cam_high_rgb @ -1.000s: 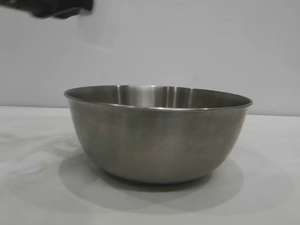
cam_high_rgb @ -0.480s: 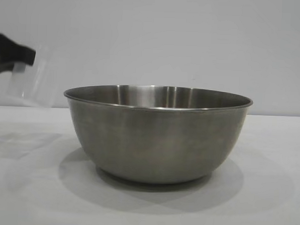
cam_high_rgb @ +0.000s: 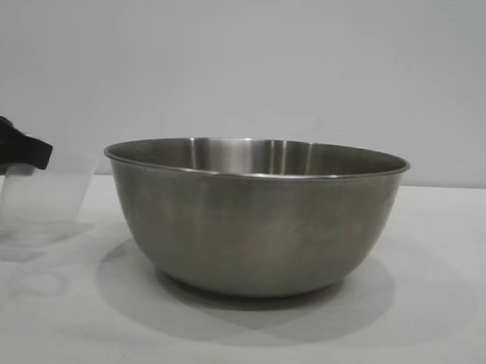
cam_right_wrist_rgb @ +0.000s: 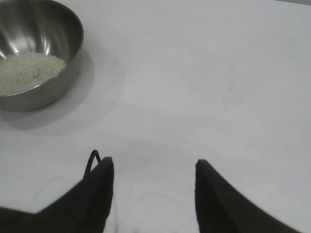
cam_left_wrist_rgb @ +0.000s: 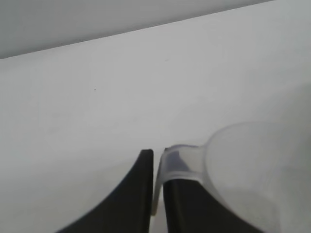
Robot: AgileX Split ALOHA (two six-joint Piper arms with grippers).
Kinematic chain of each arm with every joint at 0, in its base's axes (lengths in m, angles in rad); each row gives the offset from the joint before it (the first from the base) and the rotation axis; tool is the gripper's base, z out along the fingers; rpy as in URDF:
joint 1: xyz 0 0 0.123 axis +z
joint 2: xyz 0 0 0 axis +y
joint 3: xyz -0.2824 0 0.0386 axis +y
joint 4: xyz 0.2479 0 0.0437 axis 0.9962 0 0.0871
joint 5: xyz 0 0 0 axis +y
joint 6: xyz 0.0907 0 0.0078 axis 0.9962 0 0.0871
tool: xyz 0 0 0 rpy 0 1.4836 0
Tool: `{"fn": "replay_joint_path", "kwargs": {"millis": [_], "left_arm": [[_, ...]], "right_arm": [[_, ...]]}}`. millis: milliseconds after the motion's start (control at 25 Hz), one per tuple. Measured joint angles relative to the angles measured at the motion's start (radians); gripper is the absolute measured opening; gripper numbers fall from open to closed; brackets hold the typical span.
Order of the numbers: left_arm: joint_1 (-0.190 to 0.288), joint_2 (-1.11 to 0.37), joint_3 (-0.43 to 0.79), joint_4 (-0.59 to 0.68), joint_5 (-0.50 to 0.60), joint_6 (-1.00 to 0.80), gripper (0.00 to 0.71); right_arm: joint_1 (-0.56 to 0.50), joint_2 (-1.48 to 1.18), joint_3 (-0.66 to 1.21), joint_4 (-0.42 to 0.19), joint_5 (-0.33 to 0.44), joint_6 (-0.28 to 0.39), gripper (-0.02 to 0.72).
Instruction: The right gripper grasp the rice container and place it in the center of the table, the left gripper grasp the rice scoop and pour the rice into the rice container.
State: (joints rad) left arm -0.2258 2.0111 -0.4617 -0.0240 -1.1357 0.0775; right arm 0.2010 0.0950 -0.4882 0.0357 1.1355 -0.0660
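White table (cam_high_rgb: 430, 335) carries our steel bowl (cam_high_rgb: 253, 223) with rice (cam_right_wrist_rgb: 26, 73) inside. Our left gripper (cam_left_wrist_rgb: 158, 194) pinches the light, slippery cup (cam_left_wrist_rgb: 243, 170) by its handle, beside the bowl. Our right gripper (cam_right_wrist_rgb: 153, 167) hangs spread, well apart.

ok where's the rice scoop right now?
The rice scoop is at the exterior view's left edge, low over the table, left of the rice container and apart from it. The left gripper is pinching its handle.
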Motion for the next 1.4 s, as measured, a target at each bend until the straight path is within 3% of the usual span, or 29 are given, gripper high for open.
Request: {"fn": "replay_joint_path", "kwargs": {"millis": [240,320,440,720,840,1080,1160,1400], "left_arm": [[0.0,0.0,0.064,0.016,-0.002,0.0,0.05],[0.0,0.0,0.094,0.016,-0.002,0.0,0.114],[0.0,0.0,0.138,0.01,-0.002,0.0,0.104],[0.009,-0.044,0.189,-0.124,-0.002,-0.08,0.104],[0.066,-0.064,0.189,-0.116,-0.002,-0.103,0.104],[0.284,-0.105,0.166,0.022,-0.002,-0.124,0.104],[0.335,-0.141,0.164,0.072,-0.002,-0.124,0.104],[0.356,-0.331,0.163,0.121,0.012,-0.097,0.104]], "right_arm": [[0.0,0.0,0.0,0.0,0.0,0.002,0.365],[0.0,0.0,0.0,-0.002,0.0,0.002,0.365],[0.0,0.0,0.0,-0.002,0.0,0.003,0.365],[0.0,0.0,0.0,-0.002,0.0,0.006,0.365],[0.0,0.0,0.0,-0.002,0.0,0.006,0.365],[0.0,0.0,0.0,-0.002,0.0,0.006,0.365],[0.0,0.0,0.0,-0.002,0.0,0.006,0.365],[0.0,0.0,0.0,-0.002,0.0,0.006,0.365]]}}
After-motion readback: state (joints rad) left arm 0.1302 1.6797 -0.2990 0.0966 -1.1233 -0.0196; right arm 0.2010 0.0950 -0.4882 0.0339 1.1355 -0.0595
